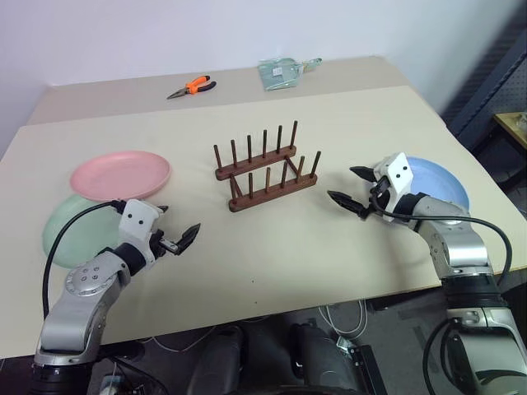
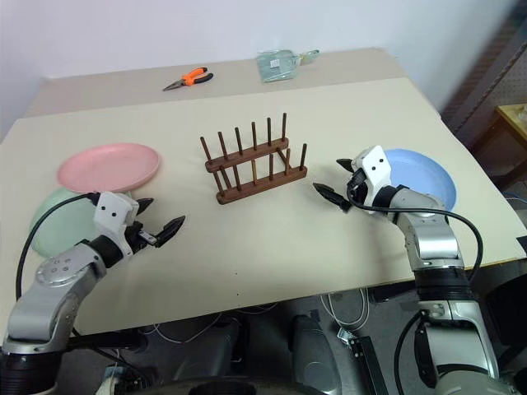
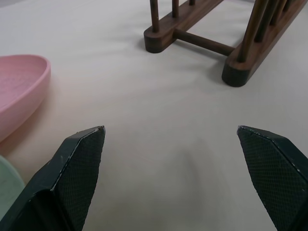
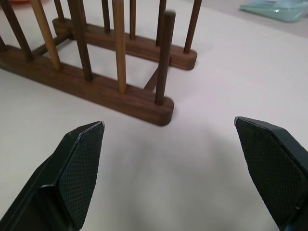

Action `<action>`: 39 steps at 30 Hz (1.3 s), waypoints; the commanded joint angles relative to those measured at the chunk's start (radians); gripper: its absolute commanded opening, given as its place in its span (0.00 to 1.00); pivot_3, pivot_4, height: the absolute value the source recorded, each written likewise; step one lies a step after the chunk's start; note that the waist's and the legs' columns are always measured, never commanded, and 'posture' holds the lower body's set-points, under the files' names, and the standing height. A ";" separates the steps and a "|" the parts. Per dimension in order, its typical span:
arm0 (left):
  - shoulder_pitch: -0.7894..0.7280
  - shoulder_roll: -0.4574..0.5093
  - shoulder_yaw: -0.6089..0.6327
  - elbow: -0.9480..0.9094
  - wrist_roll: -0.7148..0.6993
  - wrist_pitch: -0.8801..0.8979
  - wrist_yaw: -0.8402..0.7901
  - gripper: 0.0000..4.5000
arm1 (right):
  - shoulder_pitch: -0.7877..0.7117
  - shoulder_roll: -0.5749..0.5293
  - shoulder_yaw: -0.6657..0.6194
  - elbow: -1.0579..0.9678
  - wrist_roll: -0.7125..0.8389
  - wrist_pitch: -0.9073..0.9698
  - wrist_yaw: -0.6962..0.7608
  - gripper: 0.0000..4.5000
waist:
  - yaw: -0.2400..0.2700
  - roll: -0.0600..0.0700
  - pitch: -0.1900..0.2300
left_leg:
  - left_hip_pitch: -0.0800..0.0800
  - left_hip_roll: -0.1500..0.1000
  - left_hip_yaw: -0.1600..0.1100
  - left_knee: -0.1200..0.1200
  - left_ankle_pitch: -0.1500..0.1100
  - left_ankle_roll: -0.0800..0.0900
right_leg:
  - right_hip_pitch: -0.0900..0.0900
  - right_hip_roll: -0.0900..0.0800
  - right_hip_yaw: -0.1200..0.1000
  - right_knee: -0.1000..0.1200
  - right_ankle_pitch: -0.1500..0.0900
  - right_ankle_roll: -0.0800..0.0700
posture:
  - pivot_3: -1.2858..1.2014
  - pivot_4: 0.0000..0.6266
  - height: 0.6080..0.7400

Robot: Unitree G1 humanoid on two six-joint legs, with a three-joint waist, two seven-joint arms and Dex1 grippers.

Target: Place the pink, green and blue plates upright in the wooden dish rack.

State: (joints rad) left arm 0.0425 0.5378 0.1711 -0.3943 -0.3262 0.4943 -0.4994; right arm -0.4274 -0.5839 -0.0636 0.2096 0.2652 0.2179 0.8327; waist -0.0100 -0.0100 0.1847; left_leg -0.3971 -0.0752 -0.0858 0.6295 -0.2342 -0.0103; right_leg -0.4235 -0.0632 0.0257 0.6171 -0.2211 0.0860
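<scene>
Standing empty mid-desk (image 1: 329, 255), the wooden dish rack (image 1: 265, 170) has the left hand (image 1: 177, 234) and right hand (image 1: 350, 191) hovering on either side, both spread wide and holding nothing. The pink plate (image 1: 120, 174) overlaps the green plate (image 1: 70, 234) at left; the blue plate (image 1: 440, 183) lies behind the right hand.

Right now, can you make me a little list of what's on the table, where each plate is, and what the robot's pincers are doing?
rack: wooden dish rack in the middle of the table, no plates in it
pink plate: flat, on the robot's left, its edge over the green one
green plate: flat, nearer the robot
blue plate: flat, on the robot's right
left pincer: open, holding nothing
right pincer: open, holding nothing
far edge: orange pliers, clear packet
</scene>
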 commanded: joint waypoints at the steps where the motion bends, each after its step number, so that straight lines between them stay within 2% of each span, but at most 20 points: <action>1: -0.007 -0.004 -0.005 -0.020 0.003 -0.017 -0.001 1.00 | -0.003 -0.016 -0.032 -0.035 0.010 -0.010 -0.003 0.99 | 0.000 0.000 0.000 | 0.000 0.000 0.000 0.000 0.000 0.000 | 0.000 0.000 0.000 0.000 0.000 0.000 | 0.52 0.24 1.00; 13: -0.007 -0.034 -0.040 -0.025 0.014 -0.030 -0.008 1.00 | -0.012 -0.036 -0.019 -0.032 0.012 0.013 0.030 0.99 | 0.000 0.000 0.000 | 0.000 0.000 0.000 0.000 0.000 0.000 | 0.000 0.000 0.000 0.000 0.000 0.000 | 0.52 0.24 1.00; 21: -0.162 0.006 -0.148 0.109 0.050 -0.026 -0.100 1.00 | 0.075 -0.041 -0.011 -0.168 0.040 0.103 0.051 0.99 | 0.008 0.000 0.000 | 0.000 0.000 0.000 0.001 0.000 0.000 | 0.000 0.000 -0.001 0.001 0.000 0.000 | 0.52 0.24 1.00; 24: -0.232 0.020 -0.204 0.210 0.089 -0.048 -0.140 1.00 | 0.106 -0.031 -0.011 -0.230 0.040 0.130 0.022 0.99 | 0.005 0.000 0.000 | 0.000 0.000 0.001 0.001 0.000 0.000 | 0.000 0.000 0.000 0.001 0.000 0.001 | 0.52 0.24 1.00; 27: -0.411 -0.038 -0.288 0.430 0.118 -0.085 -0.205 1.00 | 0.165 -0.010 -0.026 -0.304 0.036 0.139 -0.034 0.99 | 0.014 0.000 0.000 | 0.000 0.000 0.000 0.001 0.000 0.000 | 0.000 0.001 -0.001 0.002 0.001 0.001 | 0.52 0.24 1.00; 35: -0.570 -0.156 -0.371 0.732 0.167 -0.200 -0.300 1.00 | 0.269 0.002 -0.034 -0.437 0.038 0.164 -0.115 0.99 | 0.023 0.000 -0.001 | 0.000 0.000 0.001 0.002 0.000 0.001 | 0.000 0.000 0.000 0.002 0.002 0.003 | 0.52 0.24 1.00; 38: -0.572 -0.178 -0.388 0.763 0.184 -0.223 -0.320 0.82 | 0.268 0.007 -0.031 -0.445 0.035 0.161 -0.134 1.00 | 0.023 0.000 -0.002 | 0.001 0.000 0.001 0.003 0.000 0.001 | 0.002 0.000 0.000 0.002 0.002 0.003 | 0.52 0.24 1.00; 39: -0.566 -0.180 -0.384 0.761 0.184 -0.227 -0.323 0.72 | 0.267 0.007 -0.029 -0.447 0.034 0.160 -0.139 1.00 | 0.023 0.000 -0.002 | 0.001 0.000 0.001 0.003 0.000 0.001 | 0.002 0.000 0.000 0.002 0.002 0.003 | 0.52 0.24 1.00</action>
State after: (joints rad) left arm -0.5450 0.3653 -0.1828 0.3452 -0.1549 0.2653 -0.7978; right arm -0.1546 -0.5833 -0.0704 -0.1976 0.2900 0.3866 0.7055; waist 0.0129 -0.0097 0.1829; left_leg -0.3958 -0.0756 -0.0845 0.6321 -0.2346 -0.0095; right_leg -0.4216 -0.0629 0.0256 0.6189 -0.2192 0.0892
